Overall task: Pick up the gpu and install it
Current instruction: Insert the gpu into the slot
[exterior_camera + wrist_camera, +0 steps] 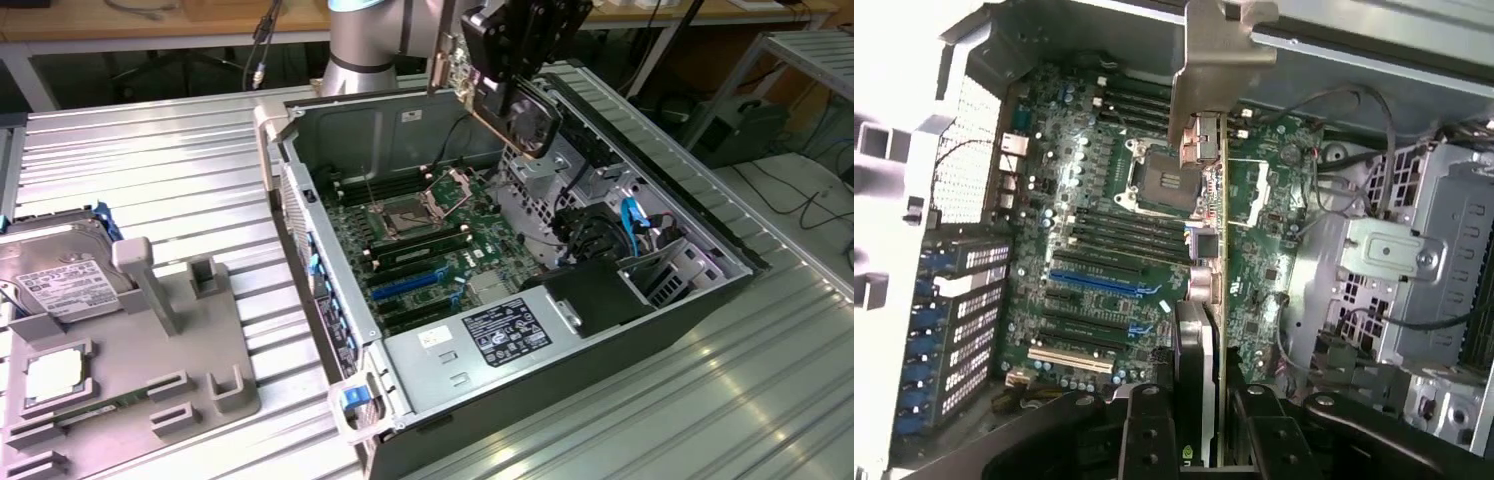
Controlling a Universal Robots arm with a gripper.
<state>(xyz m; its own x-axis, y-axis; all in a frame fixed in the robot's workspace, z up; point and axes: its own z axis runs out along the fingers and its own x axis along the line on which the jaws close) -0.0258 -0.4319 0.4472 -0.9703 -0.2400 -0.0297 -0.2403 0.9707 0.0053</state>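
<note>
Carry step: hand [1201, 432] clamped on gpu [527, 115], card held on edge above the open case [304, 215], over the motherboard [1079, 195], not seated. Seating likely needs its edge aligned with the blue slot [1094, 282].

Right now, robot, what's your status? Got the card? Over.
Copy: gripper shut on the gpu. Card held above the motherboard, not yet seated. Nothing seen blocking below. Over.

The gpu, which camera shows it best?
The exterior view: the gpu hangs in the gripper above the open computer case, its dark heatsink face showing. In the wrist view the gpu is edge-on, a thin strip over the motherboard.
</note>
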